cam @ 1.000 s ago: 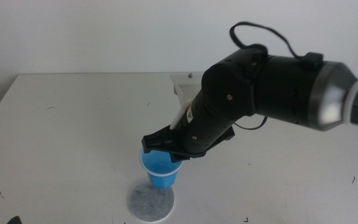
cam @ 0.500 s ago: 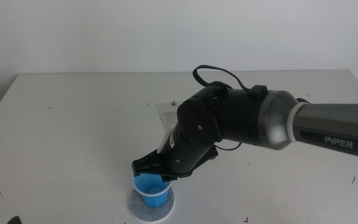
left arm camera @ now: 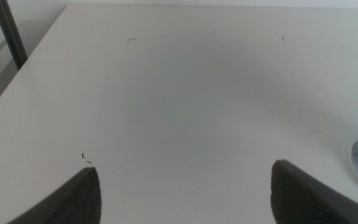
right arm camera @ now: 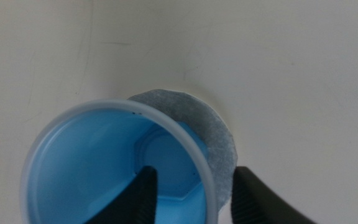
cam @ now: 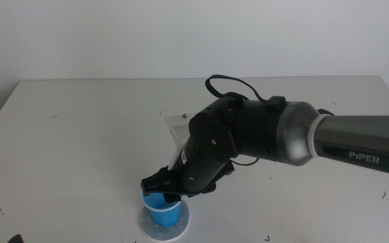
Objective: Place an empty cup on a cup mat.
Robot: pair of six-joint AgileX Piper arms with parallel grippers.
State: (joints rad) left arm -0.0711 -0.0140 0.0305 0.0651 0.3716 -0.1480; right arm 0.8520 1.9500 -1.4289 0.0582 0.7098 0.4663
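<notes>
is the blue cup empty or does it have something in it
Empty: the right wrist view looks straight into the cup and shows its bare blue base, with one finger of the right pincer inside the rim.

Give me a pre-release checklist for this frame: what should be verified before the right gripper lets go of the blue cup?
1. Cup over mat: ok. The blue cup stands within the grey cup mat in the middle view.
2. Cup centred: ok. In the middle view the cup is roughly in the middle of the cup mat.
3. Cup base touching the mat: cannot tell.
4. Cup empty: ok. Its blue bottom is bare.
5. Grip: already opening. The right gripper has one jaw inside the rim and one outside.
6. Left gripper clear: ok. It is open over bare table, with the mat at the edge of its view.
</notes>
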